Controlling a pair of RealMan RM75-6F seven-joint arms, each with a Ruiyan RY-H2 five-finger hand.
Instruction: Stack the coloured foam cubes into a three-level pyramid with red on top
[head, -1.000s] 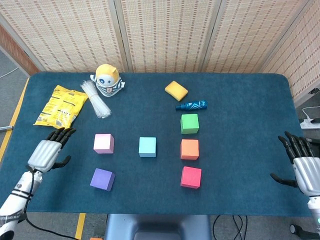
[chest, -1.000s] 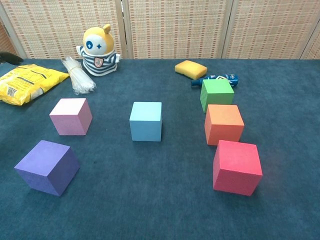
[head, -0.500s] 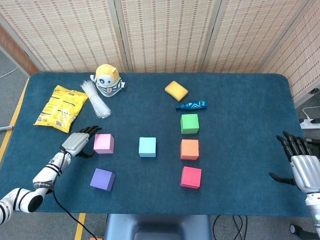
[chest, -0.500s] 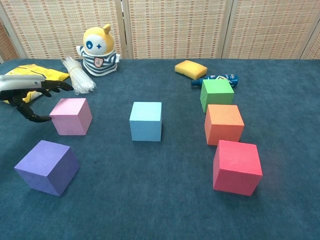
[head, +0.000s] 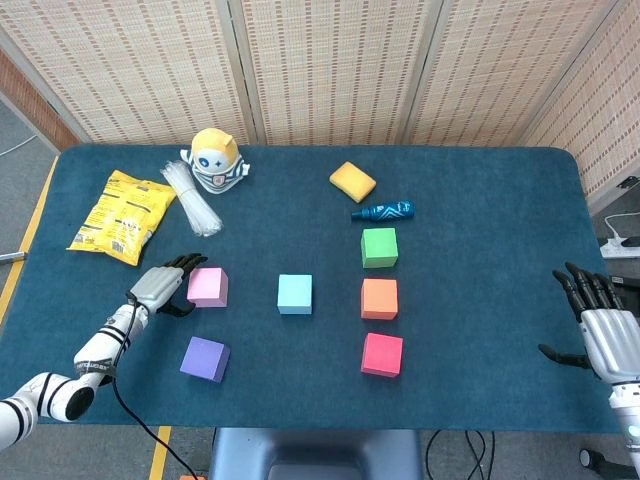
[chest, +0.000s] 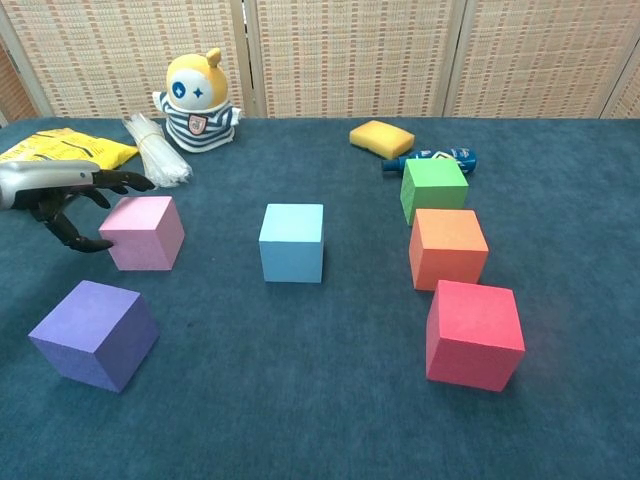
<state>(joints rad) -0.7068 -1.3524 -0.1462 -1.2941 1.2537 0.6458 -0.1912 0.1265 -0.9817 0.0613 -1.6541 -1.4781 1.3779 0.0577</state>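
Note:
Six foam cubes lie apart on the blue table: pink (head: 207, 286) (chest: 143, 232), purple (head: 204, 358) (chest: 94, 333), light blue (head: 294, 293) (chest: 292, 242), green (head: 379, 246) (chest: 432, 186), orange (head: 379, 298) (chest: 447, 246) and red (head: 382, 354) (chest: 475, 333). My left hand (head: 163, 284) (chest: 62, 193) is open just left of the pink cube, its fingers spread around the cube's left side; contact is unclear. At the table's right edge my right hand (head: 602, 320) is open, holding nothing, and the chest view does not show it.
At the back stand a yellow-headed plush toy (head: 216, 158), a bundle of clear straws (head: 192, 202), a yellow snack bag (head: 119, 214), a yellow sponge (head: 352, 181) and a blue tube (head: 383, 211). Woven screens wall the far side.
My left hand has swung in from the table's left edge to the pink cube's left side, creeping slightly closer in the last half second. The right hand has barely moved.

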